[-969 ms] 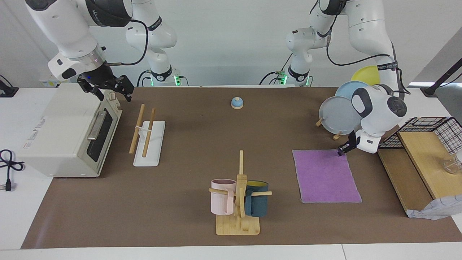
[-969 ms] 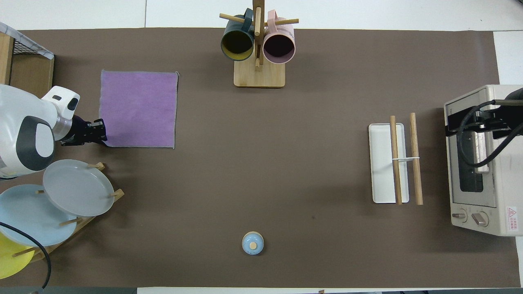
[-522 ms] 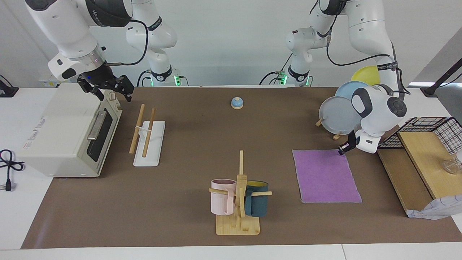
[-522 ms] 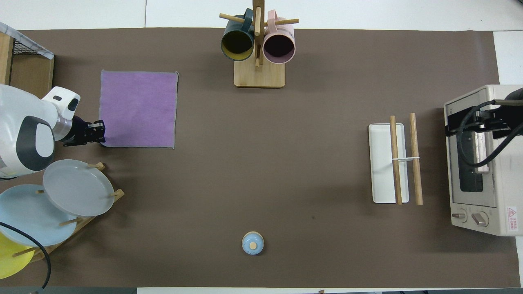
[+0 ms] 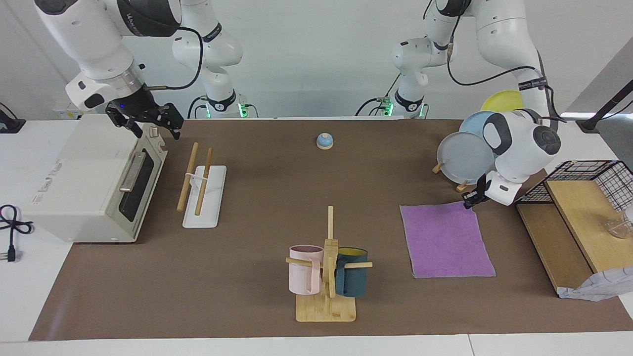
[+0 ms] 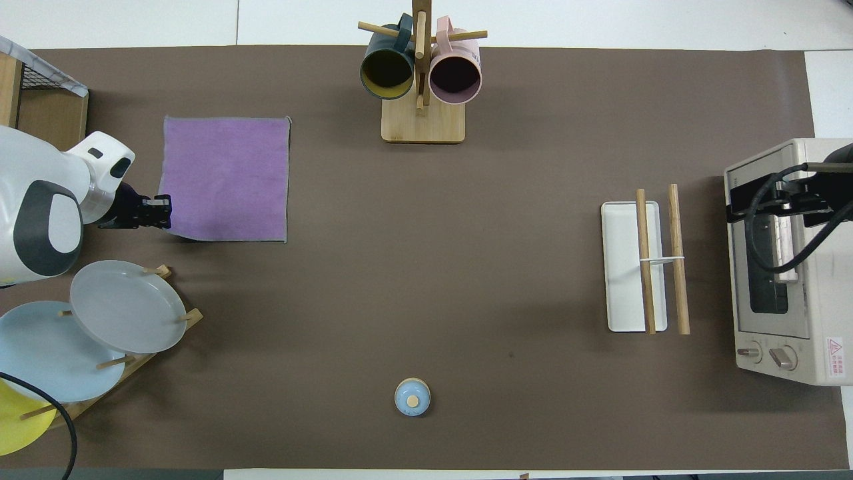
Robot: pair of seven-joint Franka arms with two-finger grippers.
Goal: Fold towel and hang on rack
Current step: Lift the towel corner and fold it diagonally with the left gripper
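The left gripper [image 5: 470, 201] is pinching shut on the towel [image 5: 445, 242] corner nearest the robots, lifting it slightly; the right gripper [image 5: 148, 122] is hanging open over the toaster oven [image 5: 84, 183].

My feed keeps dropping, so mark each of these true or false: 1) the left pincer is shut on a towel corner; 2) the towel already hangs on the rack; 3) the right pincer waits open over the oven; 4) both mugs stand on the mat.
1) True: the left pincer is shut on the corner of the towel nearest the plates.
2) False: the towel lies flat on the mat; the rack is bare.
3) True: the right pincer waits open over the oven.
4) False: both mugs hang on the mug tree.
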